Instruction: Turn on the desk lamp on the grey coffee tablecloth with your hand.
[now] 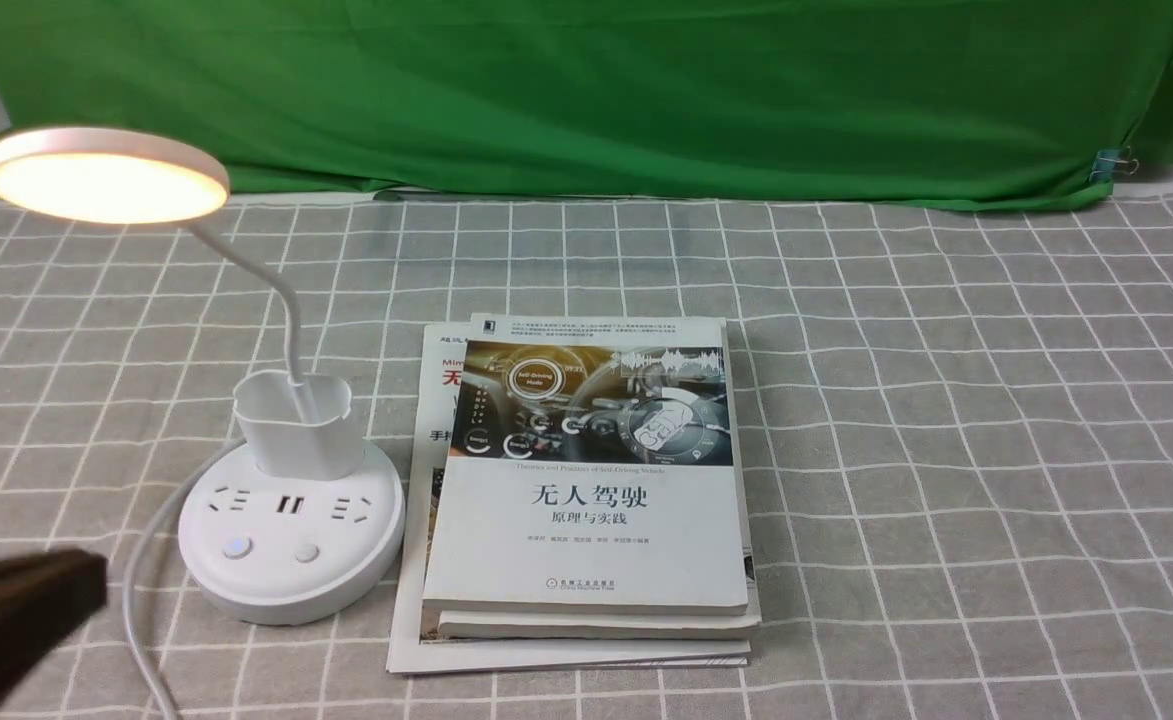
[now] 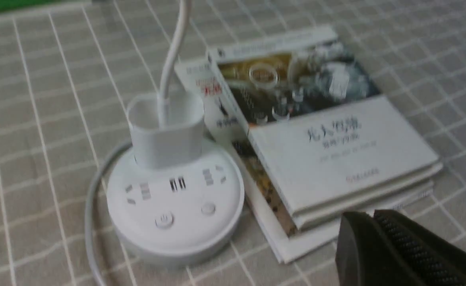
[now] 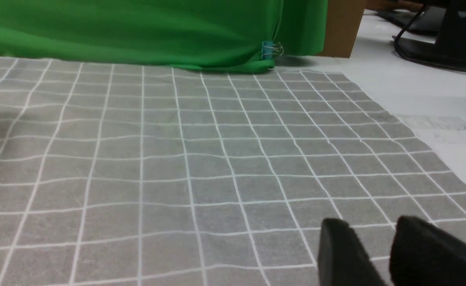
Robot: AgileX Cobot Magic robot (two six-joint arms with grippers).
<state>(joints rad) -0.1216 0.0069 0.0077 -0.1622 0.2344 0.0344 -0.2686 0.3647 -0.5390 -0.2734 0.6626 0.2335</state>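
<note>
The white desk lamp [image 1: 291,500] stands on the grey coffee tablecloth [image 1: 946,420] at the left. Its disc head [image 1: 106,175] glows warm. The round base carries sockets and two buttons [image 1: 237,547]. It also shows in the left wrist view [image 2: 175,198], blurred. My left gripper [image 1: 96,580] is at the near left, just left of the base and apart from it. Its jaws are shut and empty in the left wrist view [image 2: 372,214]. My right gripper [image 3: 372,224] is open and empty over bare cloth. It is out of the front view.
A stack of books [image 1: 591,490] lies right beside the lamp base. The lamp's white cord [image 1: 141,600] runs along the cloth to the near left. A green backdrop [image 1: 596,90] hangs at the back, with a blue clip [image 1: 1106,165].
</note>
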